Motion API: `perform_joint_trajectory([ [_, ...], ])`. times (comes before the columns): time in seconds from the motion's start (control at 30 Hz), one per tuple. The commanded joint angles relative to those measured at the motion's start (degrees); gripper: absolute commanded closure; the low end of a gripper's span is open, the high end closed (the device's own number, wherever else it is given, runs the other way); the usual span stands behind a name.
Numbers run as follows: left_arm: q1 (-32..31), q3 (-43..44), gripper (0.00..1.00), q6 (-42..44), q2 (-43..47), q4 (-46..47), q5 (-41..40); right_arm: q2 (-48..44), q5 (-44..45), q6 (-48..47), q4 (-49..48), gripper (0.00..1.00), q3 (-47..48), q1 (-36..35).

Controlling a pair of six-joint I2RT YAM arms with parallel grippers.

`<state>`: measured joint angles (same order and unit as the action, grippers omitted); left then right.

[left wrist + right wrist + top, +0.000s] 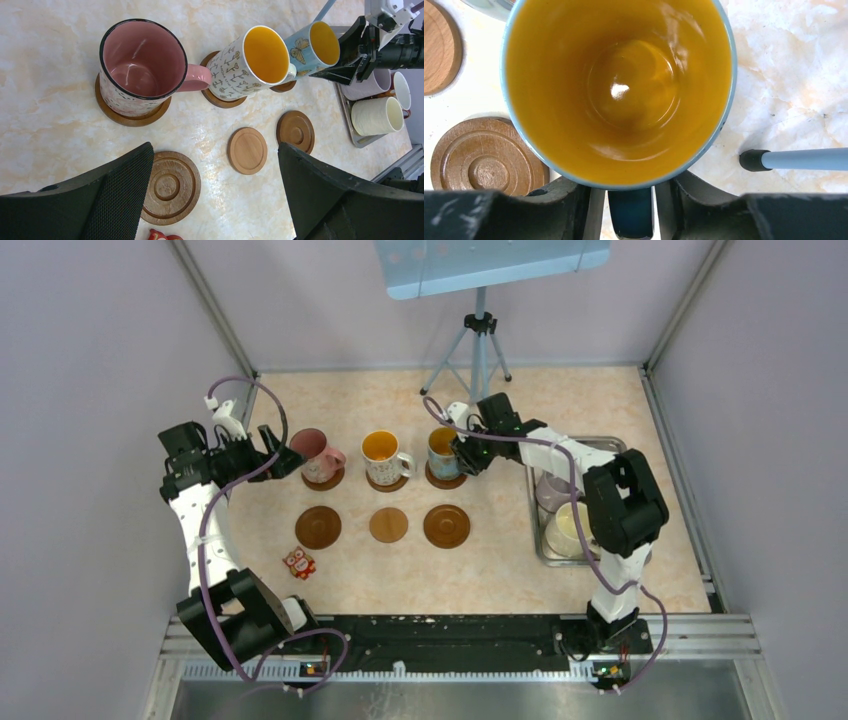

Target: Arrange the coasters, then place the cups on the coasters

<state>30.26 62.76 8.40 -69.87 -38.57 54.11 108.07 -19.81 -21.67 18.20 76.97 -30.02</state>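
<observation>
At the left, the left hand point(277, 448) hangs wide open and empty just beside the pink mug point(312, 447), which heads a back row with the patterned mug point(383, 452) and blue mug point(441, 447), each on its own coaster point(322, 483); three bare coasters point(389, 525) lie in front. The right hand point(462, 452) straddles the blue mug's handle with a gap each side, open rather than gripping, seemingly because that mug is set down. Further right, more mugs point(566, 527) wait in the tray point(612, 446), likely for the bare coasters.

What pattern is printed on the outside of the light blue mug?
Butterflies on the blue mug; the left wrist view shows them best.
</observation>
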Motion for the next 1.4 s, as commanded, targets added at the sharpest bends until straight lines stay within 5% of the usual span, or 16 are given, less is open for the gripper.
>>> perform_joint_trajectory([
  [0.0,-0.2,0.0,0.01,-0.4,1.2,1.6,0.5,-2.9,-1.4,-0.1,-3.2,0.59,2.6,-0.9],
  [0.2,-0.1,0.2,0.01,0.2,1.7,1.0,0.4,-6.3,-0.9,1.4,-1.1,0.45,2.5,-0.8],
  [0.37,-0.1,0.3,0.01,1.2,1.9,0.2,0.6,-12.1,0.5,4.1,-0.1,0.16,2.4,-0.3],
  [0.63,-0.1,0.7,0.01,6.4,1.8,-3.1,-0.3,-19.1,-2.7,8.8,4.9,0.14,3.5,4.5],
  [0.9,-0.1,1.0,0.01,11.5,1.4,-6.5,-0.7,-25.9,-10.3,11.2,10.4,0.15,0.8,18.5],
  [1.37,-0.1,-3.1,0.01,10.0,4.2,-4.1,0.2,-35.2,-11.2,-8.5,37.4,0.16,0.2,39.5],
])
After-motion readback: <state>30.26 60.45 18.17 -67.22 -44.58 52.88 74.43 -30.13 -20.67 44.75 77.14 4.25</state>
